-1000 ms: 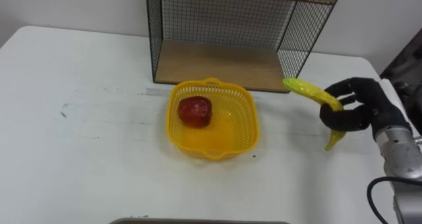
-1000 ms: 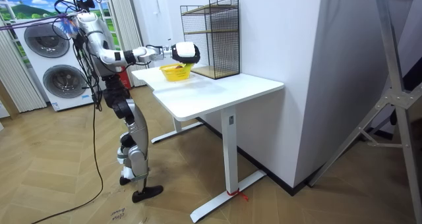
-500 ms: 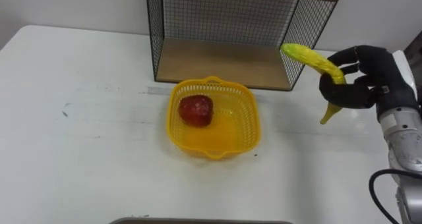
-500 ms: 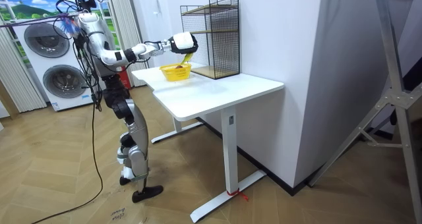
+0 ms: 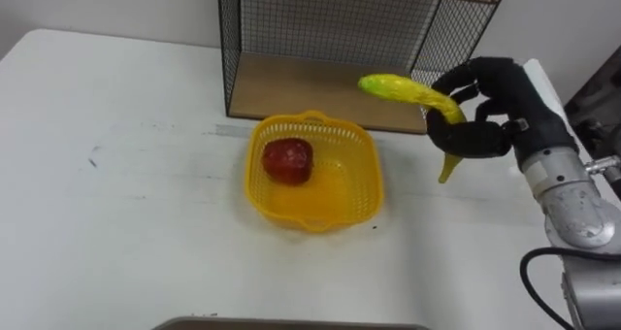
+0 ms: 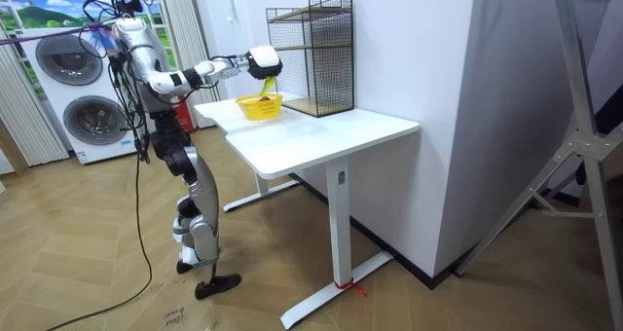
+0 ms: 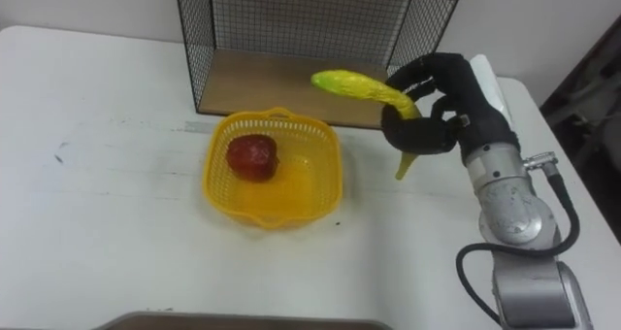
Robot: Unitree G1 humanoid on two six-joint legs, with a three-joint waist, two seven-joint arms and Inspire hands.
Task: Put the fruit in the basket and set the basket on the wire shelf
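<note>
the basket (image 5: pixel 312 175) sits on the table (image 5: pixel 126 223) just before the wire shelf (image 5: pixel 330 49), apple (image 5: pixel 287 162) inside; the banana (image 5: pixel 412 102), in the right hand (image 5: pixel 495 112), is right of the basket.

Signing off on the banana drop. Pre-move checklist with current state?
1. Banana held: the right hand has its fingers curled round it. Ok.
2. Banana over the basket: it hangs to the basket's right, its tip just short of the rim. Not ok.
3. Room in basket: the red fruit sits in the left rear and the right half is bare. Ok.
4. Basket upright on the table, in front of the wire shelf. Ok.
5. Grip firmness: firm. Ok.
</note>
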